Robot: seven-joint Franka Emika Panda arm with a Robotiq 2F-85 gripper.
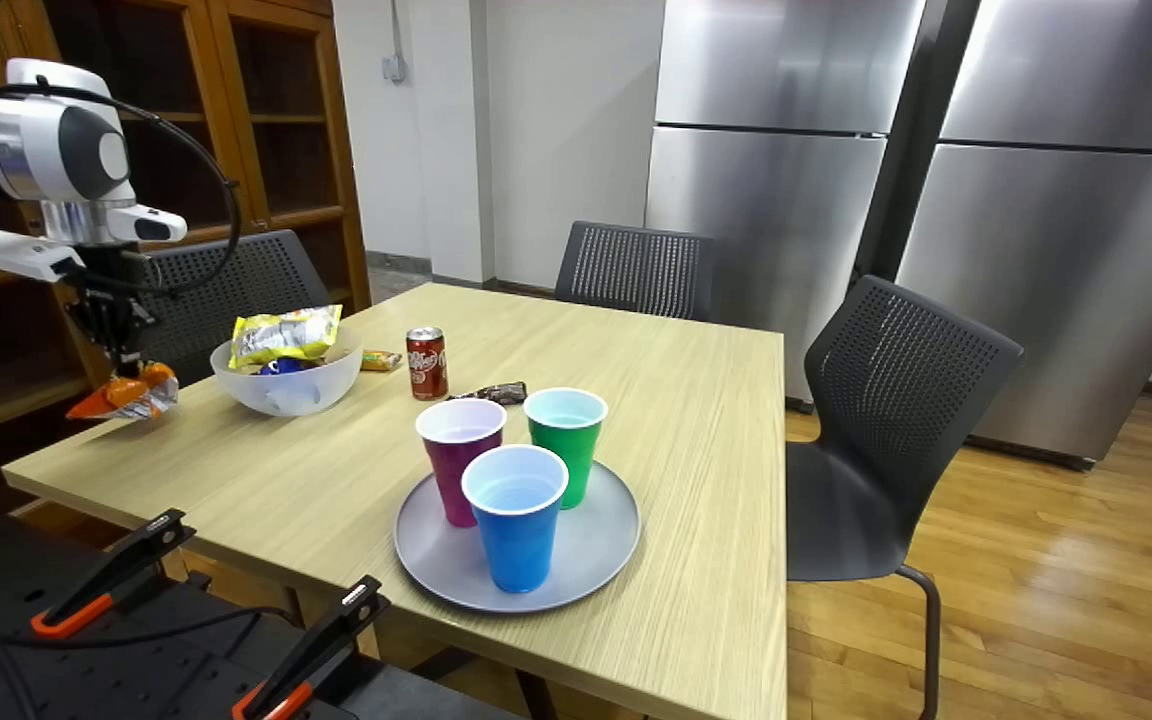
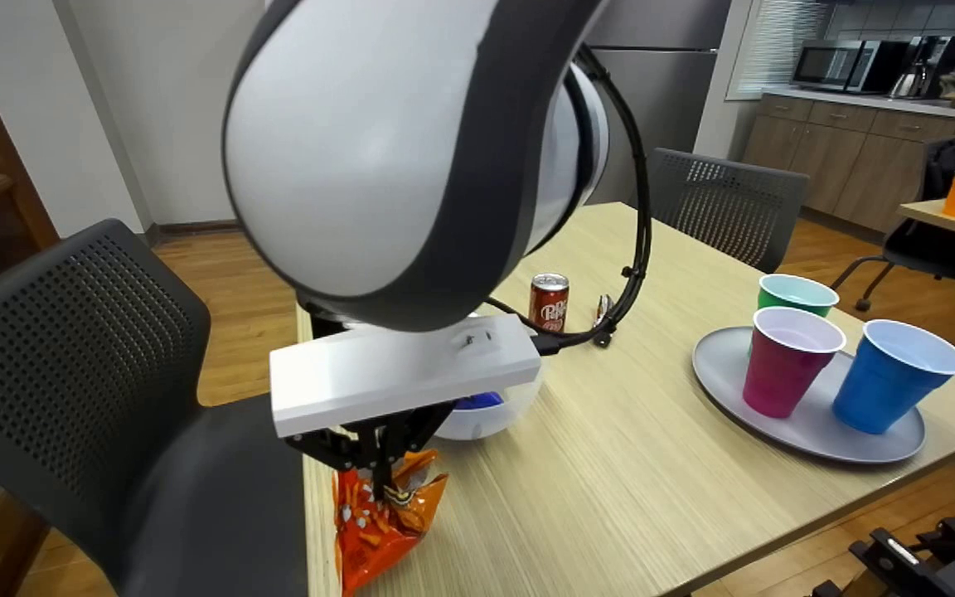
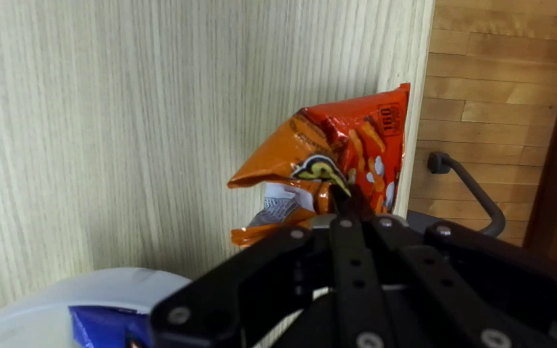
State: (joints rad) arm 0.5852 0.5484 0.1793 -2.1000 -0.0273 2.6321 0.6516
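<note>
Orange bag: a crinkled snack bag with a red section is being held near the edge of the table, beside the bowl; whether its underside is touching the tabletop is hard to tell.
Gripper: its jaws are pinching the bag together, and the foil is bunching around the fingertips.
Bag corners: in the wrist view two orange corners are splaying apart, while the red section is lying toward the table edge.
Robot arm: it is hiding part of the bowl in an exterior view.
Bowl contents: a yellow packet is sticking up above the rim, and a blue packet is sitting lower down.
Beyond the bowl: a small packet is lying just behind it, a red soda can is standing upright, and a dark wrapper is lying near the can.
Grey plate: well apart from the bag, it is carrying a purple cup, a green cup and a blue cup, all standing upright.
Mesh chair: it is standing beside the table edge nearest the bag.
Refrigerator: it is standing behind the table.
</note>
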